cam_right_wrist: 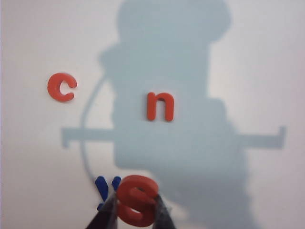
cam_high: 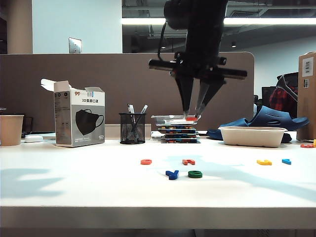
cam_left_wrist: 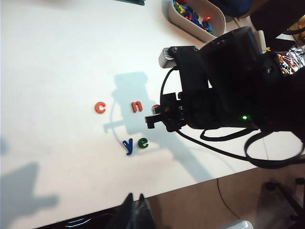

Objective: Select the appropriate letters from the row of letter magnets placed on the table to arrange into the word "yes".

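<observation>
High over the middle of the table (cam_high: 74,190), my right gripper (cam_high: 192,117) is shut on an orange-red "s" (cam_right_wrist: 138,191); in the right wrist view its fingers (cam_right_wrist: 110,210) clamp the letter from both sides. Below it on the table, the dark blue "y" (cam_high: 172,174) and green "e" (cam_high: 195,174) lie side by side. Behind them lie an orange-red "c" (cam_high: 146,161) and "n" (cam_high: 188,161). A yellow magnet (cam_high: 264,162) and a light blue one (cam_high: 286,161) lie to the right. My left gripper (cam_left_wrist: 136,204) is shut and empty beyond the table's front edge.
At the back stand a paper cup (cam_high: 11,129), a mask box (cam_high: 79,118), a mesh pen holder (cam_high: 132,128), a stack of flat cases (cam_high: 177,131) and a white tray (cam_high: 252,136). Blue slippers (cam_high: 271,118) lie behind the tray. Another orange-red piece (cam_high: 306,145) lies at the far right.
</observation>
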Available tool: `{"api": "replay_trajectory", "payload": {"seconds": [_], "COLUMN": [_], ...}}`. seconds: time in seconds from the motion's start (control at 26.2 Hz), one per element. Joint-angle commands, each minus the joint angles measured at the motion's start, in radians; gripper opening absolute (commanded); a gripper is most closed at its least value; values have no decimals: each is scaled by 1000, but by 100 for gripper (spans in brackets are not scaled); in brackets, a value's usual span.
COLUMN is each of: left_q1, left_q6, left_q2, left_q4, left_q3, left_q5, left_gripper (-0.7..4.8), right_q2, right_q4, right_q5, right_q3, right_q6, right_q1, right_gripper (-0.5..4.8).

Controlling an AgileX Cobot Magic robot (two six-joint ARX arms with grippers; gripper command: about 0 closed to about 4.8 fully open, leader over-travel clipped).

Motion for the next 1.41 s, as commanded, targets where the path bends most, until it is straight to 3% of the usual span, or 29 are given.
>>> {"api": "replay_trajectory", "payload": {"seconds": [0.04,0.54,0.99,1.41], "left_q1": [-1,-1,-1,-1], "left_q6": [3,3,3,3], "left_q2": [-2,-2,-2,-2], "left_q4": [7,7,7,7], "left_q3": [3,3,3,3], "left_q5": [-3,-3,-3,-3], "left_gripper": [-5,-5,-5,-5], "right_q2": [-37,-177,-204,-183], "right_q4": [-8,13,206,340], "right_q5": [1,5,-5,-5], "right_q3": [-16,-202,-441,-537], "right_q6": [-3,-2,-3,-3], "right_q1": [2,-3,-3,-8], "right_gripper": [57,57,57,57]}}
